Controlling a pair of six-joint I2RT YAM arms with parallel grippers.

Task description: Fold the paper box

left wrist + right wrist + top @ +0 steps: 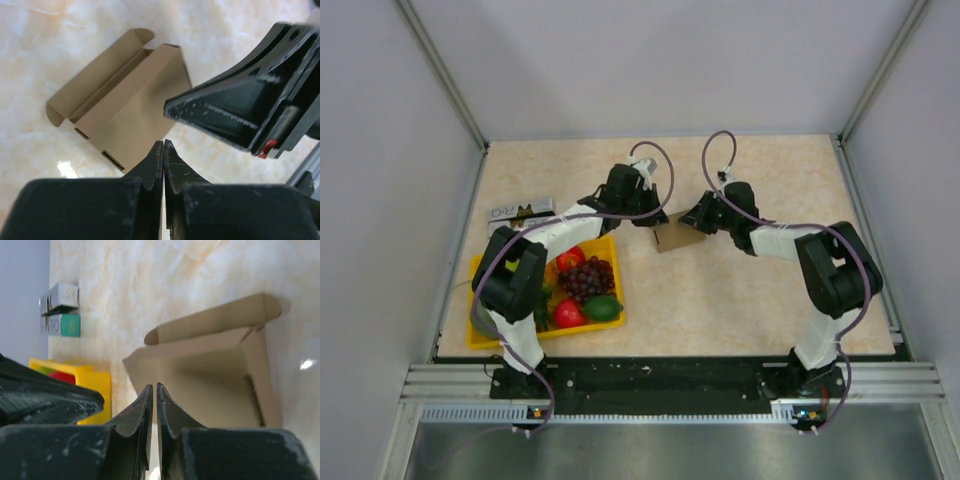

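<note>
The paper box is a brown kraft sheet, partly folded, lying mid-table between both arms. In the left wrist view the paper box lies just beyond my left gripper, whose jaws are pressed together with nothing between them. My right gripper reaches in from the right, its tip at the box's edge. In the right wrist view one panel of the paper box stands tilted up behind my right gripper. Its jaws leave only a hairline gap, and I see nothing in it. From above, my left gripper and right gripper flank the box.
A yellow tray with fruit sits at the front left, beside the left arm's base; its corner shows in the right wrist view. A green-and-white printed carton lies behind the tray. Grey walls close in the table on three sides.
</note>
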